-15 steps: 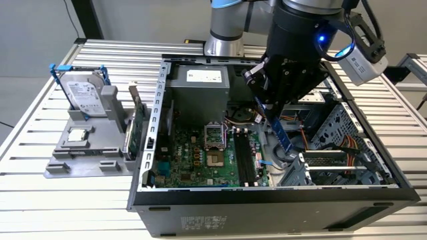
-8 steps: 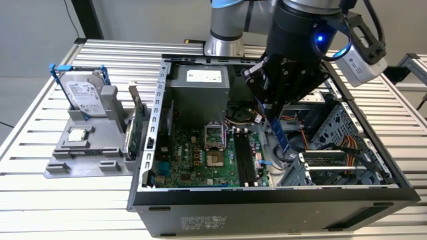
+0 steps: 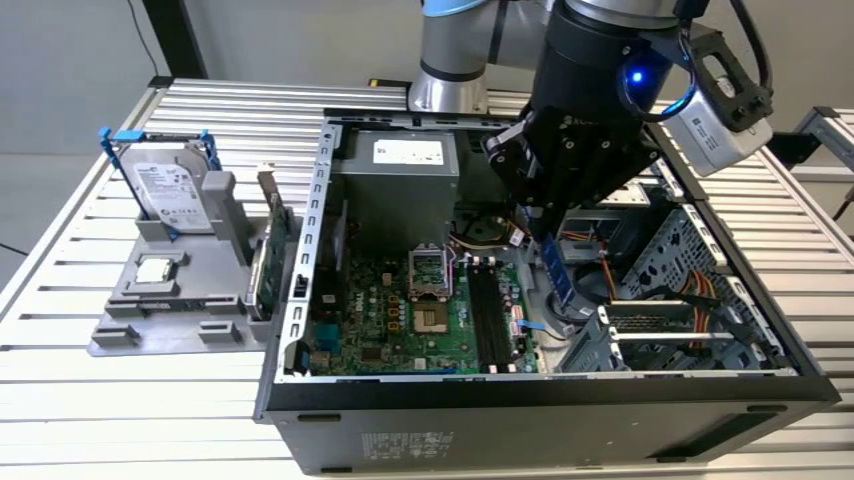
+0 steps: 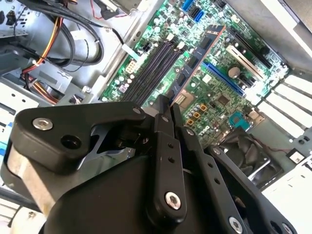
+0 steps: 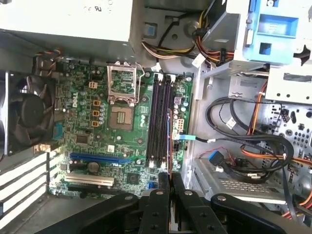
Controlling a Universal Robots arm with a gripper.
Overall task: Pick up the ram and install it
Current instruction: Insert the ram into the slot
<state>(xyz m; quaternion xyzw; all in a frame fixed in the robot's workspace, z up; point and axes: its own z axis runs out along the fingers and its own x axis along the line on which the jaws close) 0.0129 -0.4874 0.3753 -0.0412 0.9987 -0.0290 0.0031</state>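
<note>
As the arm hangs over the open computer case [image 3: 534, 425], the gripper [image 3: 545, 225] has the ram [image 3: 559, 272] pinched tight in its claw.
Look at that in the exterior view: the bluish stick points down from the black claw, clear of the green motherboard [image 3: 400, 320], just to the exterior view's right of the long black slots [image 3: 491, 320]. The first wrist view catches it edge-on, jutting past the fingertips [image 5: 162, 187] and running in line with those slots, seated in none. Over at the exterior view's left, a silver hard drive [image 3: 174, 195] stands upright in a grey holder [image 3: 174, 320] on the slatted table [image 3: 80, 400].
</note>
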